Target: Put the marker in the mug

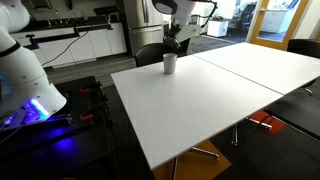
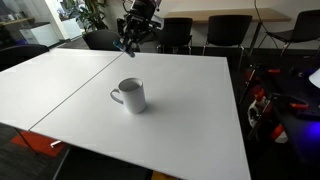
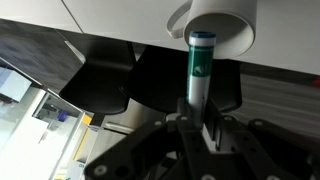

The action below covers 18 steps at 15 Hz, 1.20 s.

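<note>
White surface (image 2: 190, 115) is carrying the small grey-white mug (image 2: 130, 95), which is standing upright. The pincer (image 2: 128, 38) is hanging in the air near the mug and is not touching it. Its fingers (image 3: 182, 128) are closing tight on the marker (image 3: 200, 70). In the wrist view the marker is sticking out from the pincer, with its end pointing at the mug.

Mug (image 3: 220, 25) partly beyond wrist view's top edge; marker (image 3: 200, 65) base behind tool (image 3: 197, 125).
</note>
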Available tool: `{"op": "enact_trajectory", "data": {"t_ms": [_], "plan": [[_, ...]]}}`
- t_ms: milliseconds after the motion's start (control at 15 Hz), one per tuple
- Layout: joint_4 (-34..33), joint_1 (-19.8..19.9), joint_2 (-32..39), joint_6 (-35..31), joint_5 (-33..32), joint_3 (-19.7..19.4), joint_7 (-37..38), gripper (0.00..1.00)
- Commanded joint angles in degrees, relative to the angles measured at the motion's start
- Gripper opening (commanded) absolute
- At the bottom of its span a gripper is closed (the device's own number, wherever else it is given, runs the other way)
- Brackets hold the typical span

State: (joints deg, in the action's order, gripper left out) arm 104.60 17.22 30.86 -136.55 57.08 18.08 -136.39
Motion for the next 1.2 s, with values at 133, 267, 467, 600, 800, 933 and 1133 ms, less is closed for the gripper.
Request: {"op": "enact_trajectory", "data": {"t_ms": [133,267,467,600,800,933,1133], "plan": [[-3.1,-3.7,1.8,9.6,7.1,-5.0,-4.9,0.05],[-3.9,-4.6,2.6,13.1,8.7,-6.5,-5.5,0.05],[-5.6,-5.7,4.2,18.0,10.0,-8.4,-5.6,0.05],[-7.2,-6.3,5.6,20.7,10.3,-9.5,-5.2,0.05],[-9.9,-6.8,8.2,24.2,10.4,-10.4,-4.6,0.05],[-11.6,-7.0,9.9,26.4,10.6,-10.7,-4.5,0.05],[-13.8,-7.1,12.5,29.0,10.6,-10.7,-4.2,0.05]]}}
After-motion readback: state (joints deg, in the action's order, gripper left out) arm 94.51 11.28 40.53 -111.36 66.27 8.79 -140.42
